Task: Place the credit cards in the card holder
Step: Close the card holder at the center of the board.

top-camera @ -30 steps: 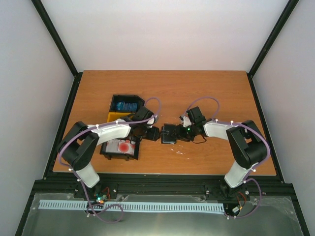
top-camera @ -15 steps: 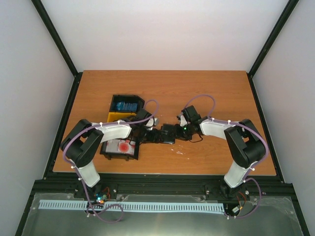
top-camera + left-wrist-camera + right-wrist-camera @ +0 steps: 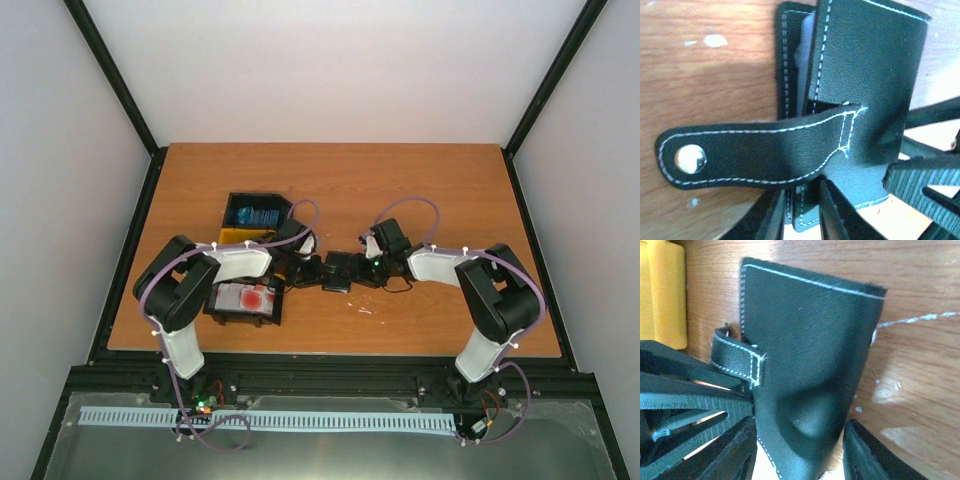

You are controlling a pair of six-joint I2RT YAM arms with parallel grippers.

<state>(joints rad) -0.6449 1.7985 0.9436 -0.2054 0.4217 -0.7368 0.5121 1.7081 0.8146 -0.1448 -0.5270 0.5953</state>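
Observation:
The card holder [image 3: 341,270] is a black wallet with white stitching, held between both grippers at the table's middle. In the left wrist view its snap tab [image 3: 740,152] hangs open to the left, and a pale thin edge [image 3: 804,55] shows between its layers. My left gripper [image 3: 800,196] is shut on the bottom edge of one flap [image 3: 807,197]. My right gripper [image 3: 799,426] grips the card holder [image 3: 805,350] across its width, and the leather is dented there. Blue credit cards [image 3: 254,215] and white, red-blotched credit cards [image 3: 248,298] lie in bins at the left.
A black bin [image 3: 232,203] holds the blue cards, a yellow bin [image 3: 232,238] sits in front of it, and a black bin [image 3: 212,306] holds the blotched cards. The yellow bin [image 3: 662,295] shows in the right wrist view. The left arm reaches over these bins.
My left gripper shifted slightly at the card holder and closed on its edge. My right gripper shifted slightly with the card holder in it.

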